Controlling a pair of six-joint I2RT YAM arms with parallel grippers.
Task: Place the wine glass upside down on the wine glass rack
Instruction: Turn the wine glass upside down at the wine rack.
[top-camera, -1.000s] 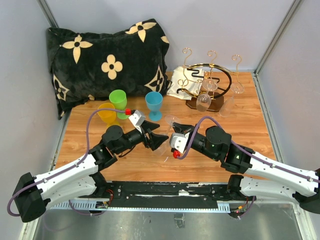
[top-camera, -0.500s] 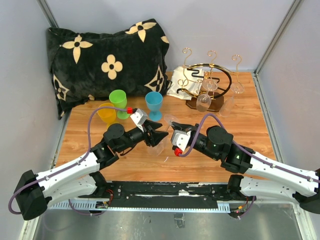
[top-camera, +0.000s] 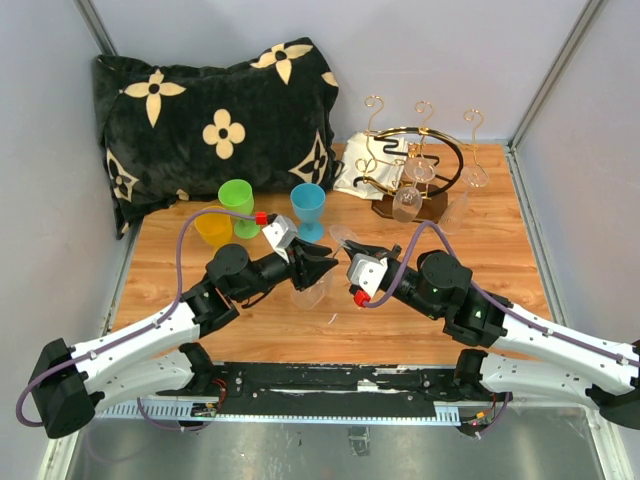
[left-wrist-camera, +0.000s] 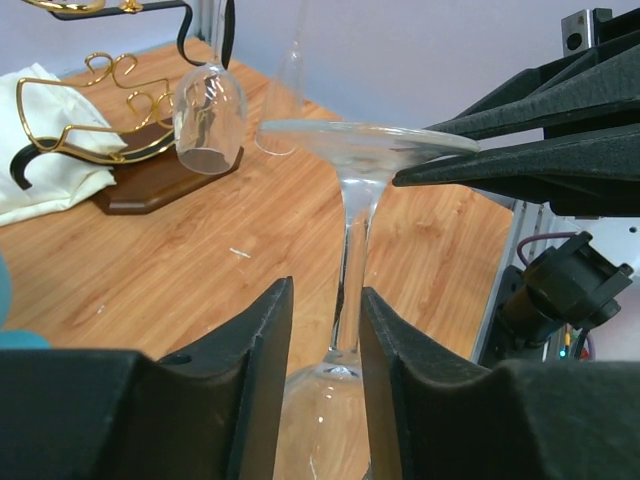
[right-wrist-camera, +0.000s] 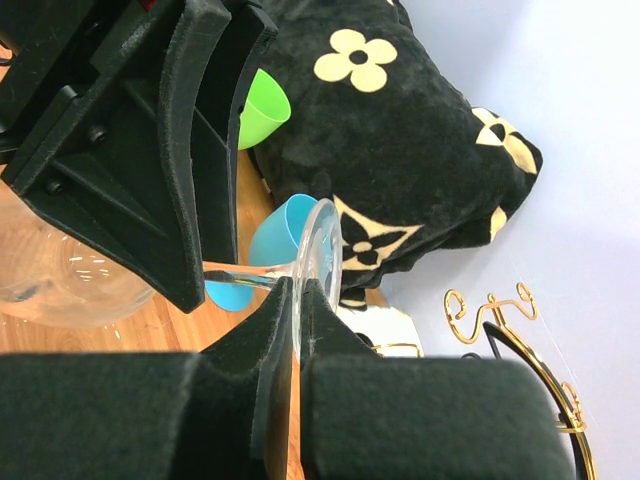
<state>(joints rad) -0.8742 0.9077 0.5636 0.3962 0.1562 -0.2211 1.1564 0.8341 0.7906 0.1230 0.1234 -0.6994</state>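
The clear wine glass (top-camera: 312, 291) hangs tilted above the table between the two arms, bowl toward me. My right gripper (top-camera: 352, 247) is shut on the rim of its round foot (right-wrist-camera: 322, 250). My left gripper (left-wrist-camera: 326, 290) straddles the stem (left-wrist-camera: 352, 250). The right finger is against the stem, and a narrow gap shows at the left finger. The wine glass rack (top-camera: 415, 160), gold wire on a dark wooden base, stands at the far right. Another glass (top-camera: 407, 201) hangs upside down from the rack.
A black flowered pillow (top-camera: 215, 120) fills the far left. Green (top-camera: 237, 200), yellow (top-camera: 213, 226) and blue (top-camera: 308, 208) cups stand in front of it. A white cloth (top-camera: 358, 168) lies beside the rack. One more clear glass is at the rack's right side.
My left gripper has slid forward onto the stem and its jaws have narrowed round it. The right gripper has turned a little.
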